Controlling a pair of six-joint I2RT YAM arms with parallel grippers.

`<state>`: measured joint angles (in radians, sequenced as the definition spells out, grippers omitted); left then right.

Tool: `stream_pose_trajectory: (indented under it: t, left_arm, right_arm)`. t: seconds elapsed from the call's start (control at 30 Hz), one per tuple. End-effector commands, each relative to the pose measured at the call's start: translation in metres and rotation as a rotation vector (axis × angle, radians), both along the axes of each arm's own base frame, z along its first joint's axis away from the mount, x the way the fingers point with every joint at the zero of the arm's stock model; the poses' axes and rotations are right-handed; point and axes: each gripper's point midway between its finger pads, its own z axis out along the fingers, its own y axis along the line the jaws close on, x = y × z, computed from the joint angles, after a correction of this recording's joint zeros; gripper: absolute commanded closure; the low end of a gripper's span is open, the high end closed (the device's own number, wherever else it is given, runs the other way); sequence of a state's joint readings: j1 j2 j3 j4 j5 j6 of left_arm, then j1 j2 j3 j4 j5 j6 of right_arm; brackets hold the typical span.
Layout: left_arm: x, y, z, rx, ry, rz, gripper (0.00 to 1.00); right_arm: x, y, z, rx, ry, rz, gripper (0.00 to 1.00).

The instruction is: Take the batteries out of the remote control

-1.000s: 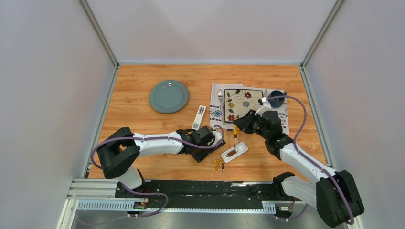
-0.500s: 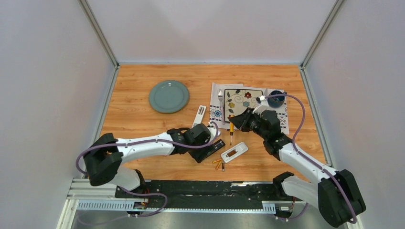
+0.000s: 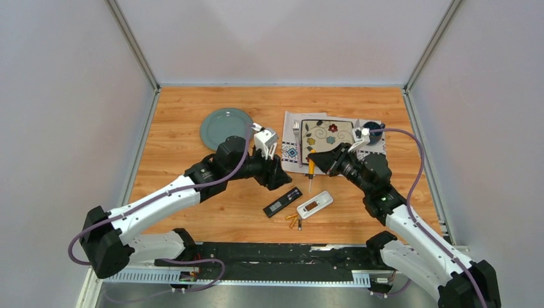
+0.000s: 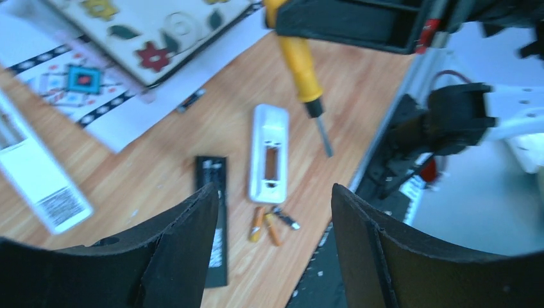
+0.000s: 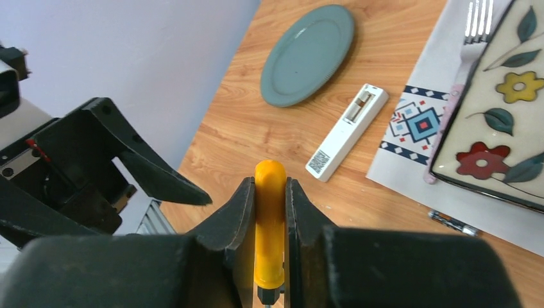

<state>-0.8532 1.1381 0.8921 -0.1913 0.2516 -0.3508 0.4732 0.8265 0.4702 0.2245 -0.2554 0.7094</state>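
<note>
Raised since earlier, left fingers [image 4: 179, 250] spread, empty; right fingers [image 5: 228, 231] pinching screwdriver [image 5: 269, 218], tip cut off; batteries [image 4: 269, 224] blurred.

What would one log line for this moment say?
left hand: open, empty | right hand: shut on screwdriver | batteries: lying beside open remote

walls [image 3: 282, 38]: plain pale grey | table [image 3: 173, 109]: wood-grain | corner posts [image 3: 133, 43]: aluminium | light: even

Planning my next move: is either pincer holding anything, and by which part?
The right pincer grips the screwdriver by its yellow-orange handle; the left pincer is open and holds nothing.
</note>
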Motion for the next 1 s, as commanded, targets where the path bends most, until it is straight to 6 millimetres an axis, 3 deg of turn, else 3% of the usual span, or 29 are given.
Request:
stream_pose_trajectory:
  t: [0.0,0.07,0.23,0.33,0.43,0.47,0.53,0.57,0.63,0.67,0.8,0.9,0.93,0.97]
  left_arm:
    - [-0.021,-0.043,0.04,-0.257,0.039,-0.193,0.28]
    - [-0.021,-0.052,0.043,-0.28,0.059,-0.224,0.28]
    - [-0.023,-0.076,0.028,-0.301,0.136,-0.305,0.29]
    - [-0.025,-0.087,0.02,-0.3,0.164,-0.329,0.36]
    - [-0.029,-0.095,0.02,-0.308,0.155,-0.353,0.5]
    - [-0.03,-0.097,0.023,-0.32,0.148,-0.362,0.7]
    - [-0.03,-0.096,0.025,-0.324,0.143,-0.357,0.93]
    - [-0.029,-0.093,0.021,-0.302,0.144,-0.346,1.0]
    - [-0.027,-0.087,0.022,-0.276,0.12,-0.318,1.0]
    - [-0.028,-0.08,0.013,-0.225,0.118,-0.308,1.0]
    - [-0.027,-0.058,0.006,-0.117,0.076,-0.264,1.0]
    - [-0.032,-0.044,0.001,-0.048,0.063,-0.268,1.0]
    - [-0.033,-0.04,0.0,-0.033,0.058,-0.265,1.0]
    - [-0.036,-0.035,-0.005,-0.005,0.058,-0.269,1.0]
  right_arm:
    - [-0.01,0.01,0.049,0.101,-0.079,0.056,1.0]
    - [-0.014,0.011,0.057,0.12,-0.095,0.07,1.0]
    - [-0.021,0.015,0.068,0.147,-0.103,0.102,1.0]
    - [-0.025,0.015,0.069,0.154,-0.101,0.108,1.0]
    - [-0.028,0.015,0.066,0.155,-0.096,0.112,1.0]
    - [-0.028,0.015,0.064,0.153,-0.09,0.112,1.0]
    - [-0.029,0.014,0.062,0.146,-0.083,0.11,1.0]
    - [-0.03,0.013,0.06,0.14,-0.081,0.108,1.0]
    - [-0.03,0.011,0.057,0.128,-0.069,0.096,0.98]
    - [-0.03,0.01,0.056,0.12,-0.068,0.094,0.96]
    - [-0.03,0.009,0.052,0.082,-0.063,0.092,0.75]
    - [-0.033,0.012,0.055,0.061,-0.071,0.125,0.52]
    - [-0.036,0.015,0.056,0.058,-0.074,0.153,0.36]
    - [-0.037,0.017,0.057,0.056,-0.079,0.17,0.28]
